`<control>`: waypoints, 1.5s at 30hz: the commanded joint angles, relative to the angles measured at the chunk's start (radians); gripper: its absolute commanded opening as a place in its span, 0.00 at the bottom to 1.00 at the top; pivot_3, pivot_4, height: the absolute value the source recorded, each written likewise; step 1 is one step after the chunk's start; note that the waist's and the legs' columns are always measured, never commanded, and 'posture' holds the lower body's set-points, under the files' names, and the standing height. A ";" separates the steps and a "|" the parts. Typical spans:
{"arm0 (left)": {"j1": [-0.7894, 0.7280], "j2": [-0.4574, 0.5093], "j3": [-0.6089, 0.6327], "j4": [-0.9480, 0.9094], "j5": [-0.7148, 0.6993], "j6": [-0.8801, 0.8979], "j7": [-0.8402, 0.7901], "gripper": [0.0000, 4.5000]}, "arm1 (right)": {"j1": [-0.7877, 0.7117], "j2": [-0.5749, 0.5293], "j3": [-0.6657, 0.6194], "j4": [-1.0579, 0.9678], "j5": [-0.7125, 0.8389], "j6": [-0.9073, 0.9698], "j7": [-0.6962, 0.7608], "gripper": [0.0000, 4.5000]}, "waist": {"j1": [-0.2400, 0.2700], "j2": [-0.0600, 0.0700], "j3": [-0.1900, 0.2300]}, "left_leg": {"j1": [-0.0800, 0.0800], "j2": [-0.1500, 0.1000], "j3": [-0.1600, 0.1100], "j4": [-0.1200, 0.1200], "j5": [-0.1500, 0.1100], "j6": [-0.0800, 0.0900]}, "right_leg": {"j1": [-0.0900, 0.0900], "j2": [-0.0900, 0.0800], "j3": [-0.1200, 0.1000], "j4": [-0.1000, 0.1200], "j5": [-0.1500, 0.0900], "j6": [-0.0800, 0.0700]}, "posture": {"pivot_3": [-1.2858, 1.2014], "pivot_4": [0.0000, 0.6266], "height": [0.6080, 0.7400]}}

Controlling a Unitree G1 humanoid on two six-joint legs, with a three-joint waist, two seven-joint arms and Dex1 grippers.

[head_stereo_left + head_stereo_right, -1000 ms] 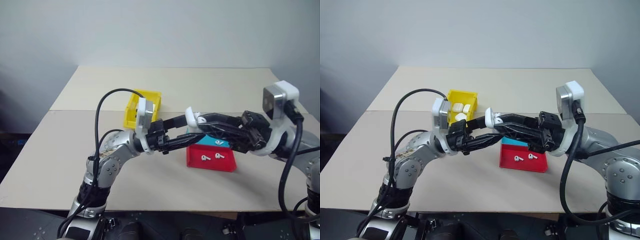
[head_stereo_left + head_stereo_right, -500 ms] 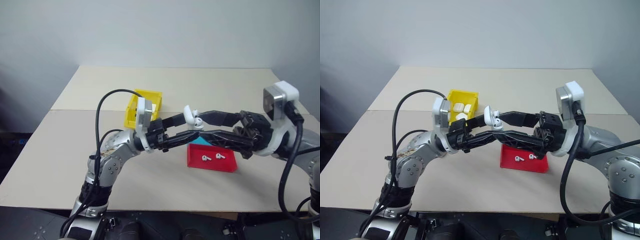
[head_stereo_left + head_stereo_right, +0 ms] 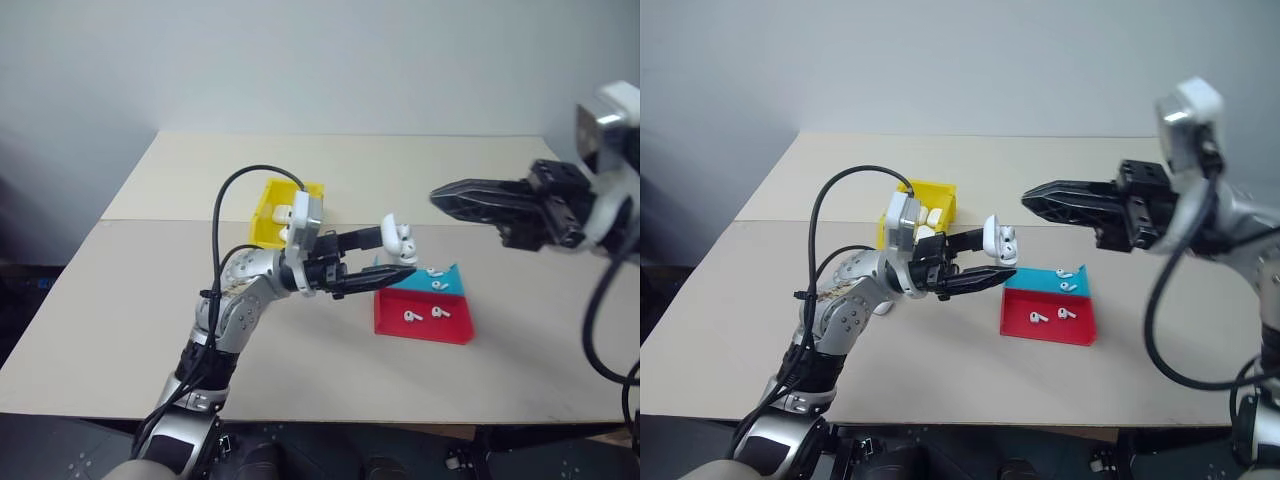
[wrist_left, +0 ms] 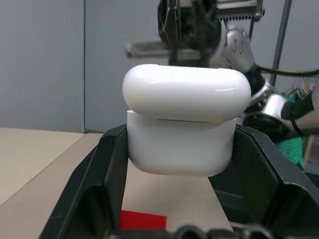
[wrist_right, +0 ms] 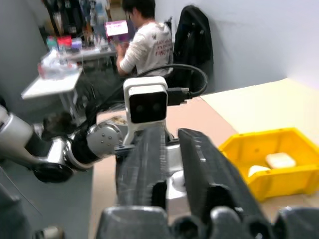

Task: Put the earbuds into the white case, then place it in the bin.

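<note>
White case point(image 4: 185, 119), lid open, clamped upright in left hand point(image 3: 385, 258).

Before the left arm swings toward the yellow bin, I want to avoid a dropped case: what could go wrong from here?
The left gripper pinches the white case only by its lower half, so a quick swing could let it slip. Its lid is open, so the earbuds may fall out. The yellow bin already holds cases, leaving limited room.
</note>
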 commanded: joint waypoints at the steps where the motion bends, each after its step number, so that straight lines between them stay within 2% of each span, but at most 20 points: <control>1: -0.024 -0.016 0.004 -0.005 0.005 -0.025 -0.012 0.63 | -0.121 0.007 0.089 0.014 -0.099 0.001 0.018 0.00 | 0.001 0.000 0.000 | -0.001 0.000 0.000 0.000 0.000 0.000 | 0.000 0.000 0.000 0.000 0.000 0.000 | 0.52 0.24 1.00; 6: -0.010 -0.038 0.005 -0.017 0.007 -0.017 0.012 0.63 | -0.310 0.070 0.244 0.013 -0.208 0.064 0.022 0.00 | -0.002 0.000 0.000 | -0.007 0.000 0.001 0.000 0.000 0.000 | -0.009 0.000 0.002 0.003 0.000 0.000 | 0.52 0.24 1.00; 9: -0.011 -0.044 0.007 -0.018 0.007 -0.012 0.022 0.63 | -0.374 0.084 0.315 -0.009 -0.254 0.073 0.084 0.00 | 0.001 0.000 0.000 | -0.009 0.000 0.001 0.001 0.000 0.000 | -0.011 0.000 0.002 0.003 0.000 0.000 | 0.52 0.24 1.00; 12: -0.012 -0.044 0.011 -0.020 0.008 -0.013 0.029 0.63 | -0.384 0.068 0.382 -0.055 -0.327 0.051 0.137 0.00 | 0.009 0.000 0.000 | -0.009 0.000 0.001 0.001 0.000 0.000 | -0.011 0.000 0.001 0.003 0.000 0.000 | 0.52 0.24 1.00; 15: -0.010 -0.042 0.019 -0.024 0.011 -0.018 0.046 0.63 | -0.337 0.028 0.393 -0.075 -0.397 -0.019 0.201 0.00 | 0.014 0.000 0.000 | -0.010 0.000 0.001 0.002 0.000 0.000 | -0.011 0.000 0.001 0.003 0.000 0.000 | 0.52 0.24 1.00; 22: 0.042 -0.029 0.035 -0.088 0.014 -0.013 0.096 0.63 | -0.258 -0.047 0.299 -0.051 -0.434 -0.046 0.241 0.00 | 0.012 0.000 0.000 | -0.010 0.000 0.001 0.005 0.000 0.001 | -0.011 0.000 0.001 0.007 0.000 0.000 | 0.52 0.24 1.00; 27: 0.078 -0.027 0.040 -0.114 0.098 -0.082 0.183 0.63 | -0.212 0.011 0.150 -0.040 -0.377 0.021 0.100 0.00 | 0.008 0.000 0.000 | -0.009 0.001 0.001 0.005 0.000 0.001 | -0.011 0.000 0.002 0.008 0.000 0.000 | 0.52 0.24 1.00; 29: 0.077 -0.030 0.051 -0.107 0.163 -0.105 0.273 0.63 | -0.195 0.057 0.060 -0.033 -0.336 0.059 0.015 0.00 | 0.010 0.000 0.000 | -0.009 0.001 0.001 0.006 0.000 0.001 | -0.011 0.000 0.002 0.009 0.000 0.000 | 0.52 0.24 1.00; 33: 0.050 -0.030 0.119 -0.062 0.352 -0.117 0.584 0.63 | -0.048 0.134 -0.115 -0.108 -0.286 0.096 -0.163 0.00 | 0.017 0.000 0.000 | -0.009 0.001 0.000 0.008 0.000 0.001 | -0.009 0.000 0.001 0.009 0.000 0.000 | 0.52 0.24 1.00; 36: 0.011 -0.021 0.173 -0.006 0.420 -0.075 0.734 0.63 | 0.060 0.164 -0.164 -0.185 -0.255 0.115 -0.243 0.00 | 0.016 0.000 0.000 | -0.009 0.000 0.000 0.009 0.000 0.001 | -0.009 -0.001 0.001 0.009 0.000 0.000 | 0.52 0.24 1.00; 39: -0.050 -0.004 0.203 0.130 0.498 -0.060 0.853 0.63 | 0.123 0.209 -0.187 -0.244 -0.211 0.135 -0.324 0.00 | 0.015 0.000 0.000 | -0.009 0.000 0.000 0.009 0.000 0.001 | -0.009 -0.001 0.001 0.009 0.000 0.000 | 0.52 0.24 1.00; 45: -0.175 -0.015 0.197 0.448 0.569 -0.193 0.916 0.63 | 0.179 0.240 -0.178 -0.295 -0.169 0.139 -0.418 0.00 | 0.015 0.000 0.000 | -0.009 0.000 0.000 0.008 0.000 0.001 | -0.009 -0.001 0.000 0.009 0.000 0.000 | 0.52 0.24 1.00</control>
